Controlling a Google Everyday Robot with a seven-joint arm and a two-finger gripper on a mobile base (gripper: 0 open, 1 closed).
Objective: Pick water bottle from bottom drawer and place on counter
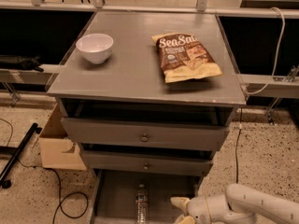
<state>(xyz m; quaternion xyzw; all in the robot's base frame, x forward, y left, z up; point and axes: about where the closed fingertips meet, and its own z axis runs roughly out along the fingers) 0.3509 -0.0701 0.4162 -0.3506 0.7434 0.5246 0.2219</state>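
Water bottle [141, 208]: is lying flat near the middle of the bottom drawer [114, 195], which is standing pulled out.
Long axis: is running front to back, along the drawer's line of pull; the narrow end seems to be pointing in toward the cabinet, and the near end is running off the frame's lower edge.
Tool [181, 211]: is hovering low over the drawer's right side, right of the bottle and apart from it; its fingers are standing spread, gripping nothing, tips facing left.
Arm [252, 206]: white, is lying across the lower right corner.
Bench [135, 76]: is carrying a white bowl [95, 47] at left and a chip bag [187, 56] at right.
Floor: a cardboard box [58, 146] is sitting against the cabinet's left side.
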